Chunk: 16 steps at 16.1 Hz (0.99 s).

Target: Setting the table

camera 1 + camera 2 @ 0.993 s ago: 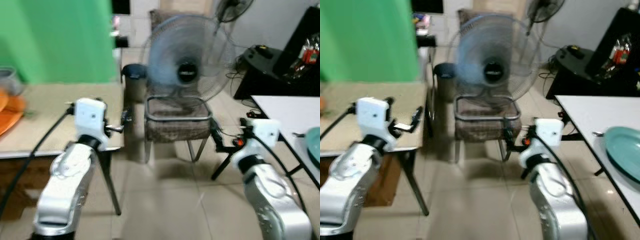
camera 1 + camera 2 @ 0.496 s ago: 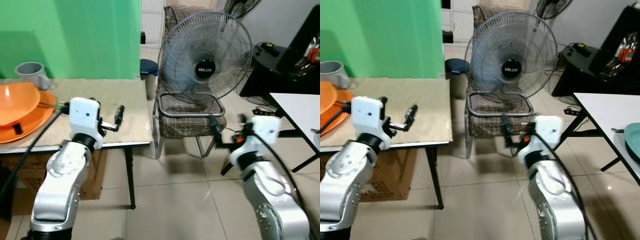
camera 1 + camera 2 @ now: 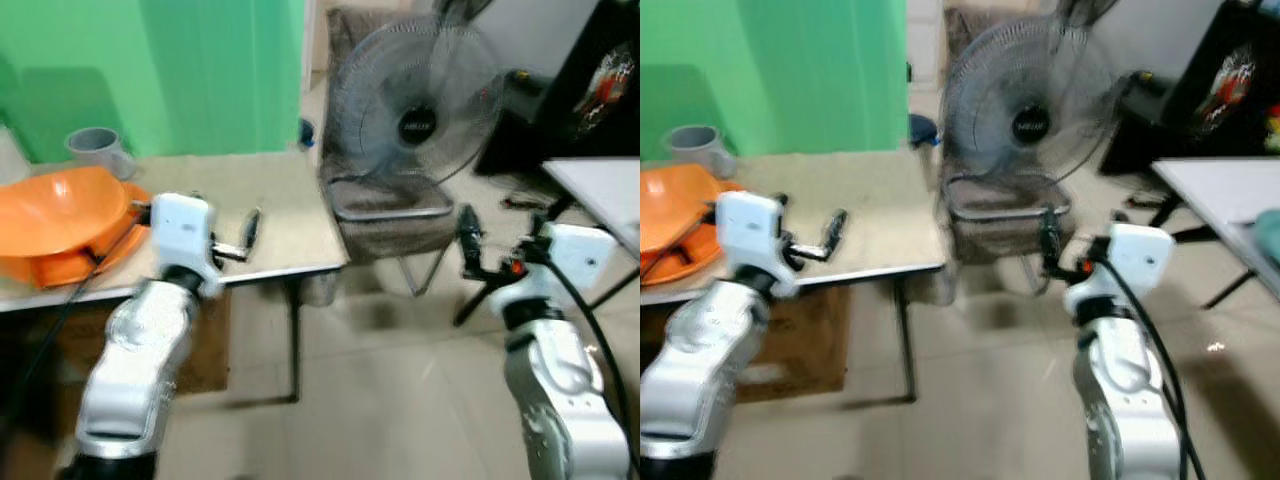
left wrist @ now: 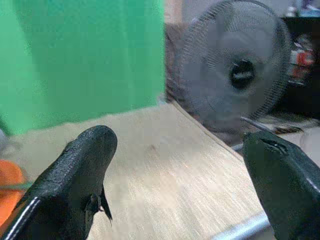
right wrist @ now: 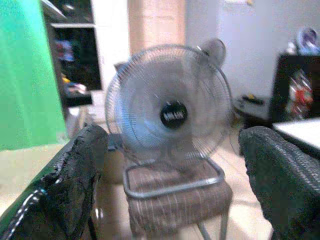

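approach step, i judge: both grippers, left (image 3: 250, 228) and right (image 3: 1047, 240), are empty with fingers apart. orange bowl (image 3: 55, 212) sits on the table (image 3: 290, 225), at my left. next i must reach it.

matt wood-grain table (image 3: 290, 215); glossy orange plastic bowl (image 3: 55, 200); wire-mesh fan (image 3: 420, 105)

Both silver arms raised forward, elbows bent, forearms angled up and ahead. Left pincer (image 3: 250, 228) held level, pointing forward, its two black fingers (image 4: 82, 182) spread wide apart with nothing between them. Right pincer (image 3: 466, 240) held at about the same height, pointing forward and slightly up, fingers (image 5: 75, 175) likewise parted wide and holding nothing. Black cables trailing back along each forearm from the white wrist housings.
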### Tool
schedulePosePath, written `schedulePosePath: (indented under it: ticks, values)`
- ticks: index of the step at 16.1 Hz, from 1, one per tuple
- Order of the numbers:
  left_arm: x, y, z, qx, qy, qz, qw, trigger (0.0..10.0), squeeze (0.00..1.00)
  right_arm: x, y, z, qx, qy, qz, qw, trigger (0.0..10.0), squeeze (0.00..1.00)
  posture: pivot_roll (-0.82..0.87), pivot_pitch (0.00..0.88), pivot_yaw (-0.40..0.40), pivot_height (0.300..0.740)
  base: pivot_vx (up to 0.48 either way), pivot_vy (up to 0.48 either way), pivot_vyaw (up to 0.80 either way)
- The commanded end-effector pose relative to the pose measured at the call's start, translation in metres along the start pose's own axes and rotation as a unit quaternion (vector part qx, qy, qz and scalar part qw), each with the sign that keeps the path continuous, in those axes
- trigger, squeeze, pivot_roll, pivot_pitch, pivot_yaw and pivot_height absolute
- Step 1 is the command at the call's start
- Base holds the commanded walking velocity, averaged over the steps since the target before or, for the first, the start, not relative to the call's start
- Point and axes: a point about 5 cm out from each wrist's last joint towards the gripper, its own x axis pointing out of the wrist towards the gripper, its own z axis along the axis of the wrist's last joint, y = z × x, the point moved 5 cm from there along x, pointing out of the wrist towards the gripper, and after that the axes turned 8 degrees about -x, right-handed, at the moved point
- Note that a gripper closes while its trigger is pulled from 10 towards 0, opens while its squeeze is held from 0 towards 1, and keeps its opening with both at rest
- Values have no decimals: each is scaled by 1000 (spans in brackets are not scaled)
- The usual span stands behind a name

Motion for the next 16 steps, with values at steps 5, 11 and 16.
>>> schedulePosePath:
  ticks: [5, 11, 16]
  values:
    - [-3, 5, 4, 6, -1, 6, 1000, 10000, 0, -4, 20, -21, 43, 57, 43, 996, 10000, 1000, 21, 14, -51, 740, 0, 0, 0]
    - [-9, 5, 1, 4, 2, 13, 1000, 10000, 0, 0, 13, -22, 63, 62, 23, 996, 10000, 1000, 33, 2, -80, 740, 0, 0, 0]
    - [-10, 5, 2, 3, 1, 16, 1000, 10000, 0, -1, 11, -25, -5, 57, 11, 998, 10000, 1000, 33, 0, -73, 740, 0, 0, 0]
